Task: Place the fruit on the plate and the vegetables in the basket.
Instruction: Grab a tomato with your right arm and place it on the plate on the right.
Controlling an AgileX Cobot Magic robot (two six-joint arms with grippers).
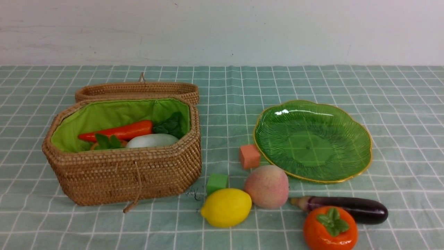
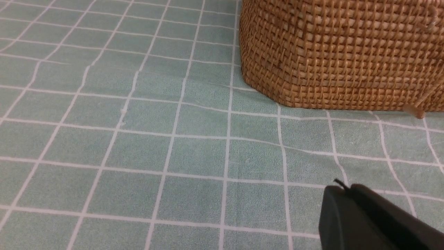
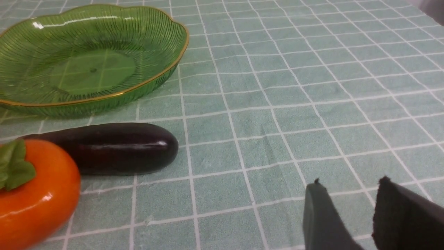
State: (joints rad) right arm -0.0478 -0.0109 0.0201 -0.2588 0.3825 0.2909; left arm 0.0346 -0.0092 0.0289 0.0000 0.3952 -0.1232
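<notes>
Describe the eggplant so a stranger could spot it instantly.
Start at the green glass plate on the right. Just in front of its near rim lies the eggplant, behind the orange persimmon. It is the only long, dark purple thing there.

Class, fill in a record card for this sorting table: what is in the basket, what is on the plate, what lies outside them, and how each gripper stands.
basket holds: carrot, radish
plate holds: nothing
fruit off plate: lemon, peach, persimmon
vegetable outside basket: eggplant
extras: orange cube, green cube
left gripper: fingers shut, empty
right gripper: fingers open, empty
</notes>
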